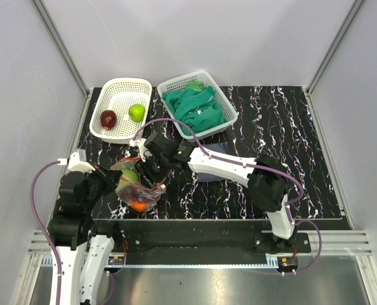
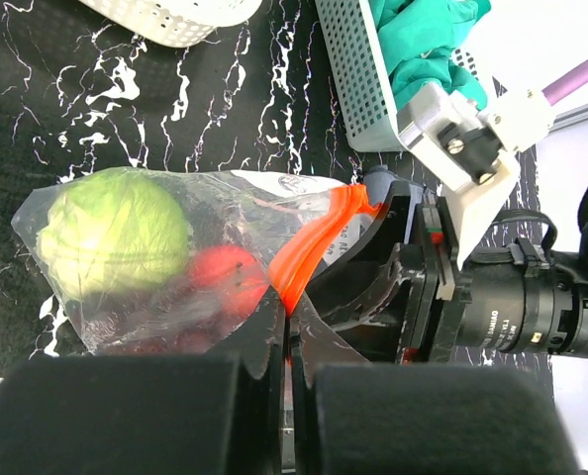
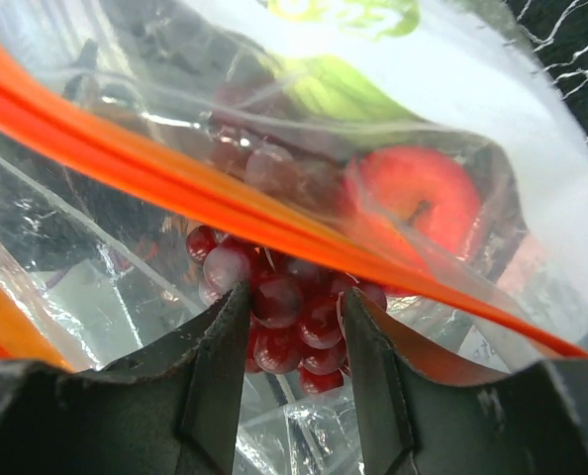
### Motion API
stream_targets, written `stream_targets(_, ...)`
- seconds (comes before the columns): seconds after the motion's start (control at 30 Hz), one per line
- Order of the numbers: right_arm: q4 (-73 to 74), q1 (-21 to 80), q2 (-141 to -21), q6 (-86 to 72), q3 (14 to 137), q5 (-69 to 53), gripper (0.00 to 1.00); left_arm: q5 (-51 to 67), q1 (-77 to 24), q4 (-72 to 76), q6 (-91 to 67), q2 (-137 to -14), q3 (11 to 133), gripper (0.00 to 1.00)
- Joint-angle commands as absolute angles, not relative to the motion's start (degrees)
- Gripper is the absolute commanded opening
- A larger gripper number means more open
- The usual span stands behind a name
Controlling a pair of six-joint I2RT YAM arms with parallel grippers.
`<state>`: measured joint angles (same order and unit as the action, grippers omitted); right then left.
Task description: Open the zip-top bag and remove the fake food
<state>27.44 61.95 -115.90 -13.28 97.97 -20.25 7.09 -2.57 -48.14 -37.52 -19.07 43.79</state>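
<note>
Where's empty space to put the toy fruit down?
The biggest bare table patch lies right of the green-cloth basket, behind the right arm. A smaller one sits at the front between the zip-top bag and that arm's base. The white basket has room behind its apples. Crowded front left: left claw and right claw meet at the bag.

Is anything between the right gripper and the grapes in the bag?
Nothing visible. The right gripper sits in the open mouth of the zip-top bag, its fingers either side of the grapes. The orange zip strip passes above the fingertips, not across the gap.
</note>
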Motion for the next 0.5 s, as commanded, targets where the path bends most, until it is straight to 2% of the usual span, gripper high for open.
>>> stream_targets(0.0, 28.4, 63.0, -115.4, -12.7, 97.3, -22.6, 0.51, 7.7, -2.5, -45.7, -37.6, -17.9, 45.0, 0.00)
stream_targets(0.07, 28.3, 63.2, -115.7, -12.7, 97.5, -22.9, 0.54, 7.7, -2.5, -45.7, -37.6, -17.7, 44.4, 0.00)
stream_targets(0.27, 27.5, 63.7, -118.8, -13.8, 99.6, -24.7, 0.53, 8.2, -2.5, -45.7, -38.1, -16.9, 42.6, 0.00)
stream_targets(0.47, 26.5, 64.2, -117.1, -14.2, 99.4, -23.1, 0.43, 7.3, -2.5, -46.8, -38.0, -16.0, 42.5, 0.00)
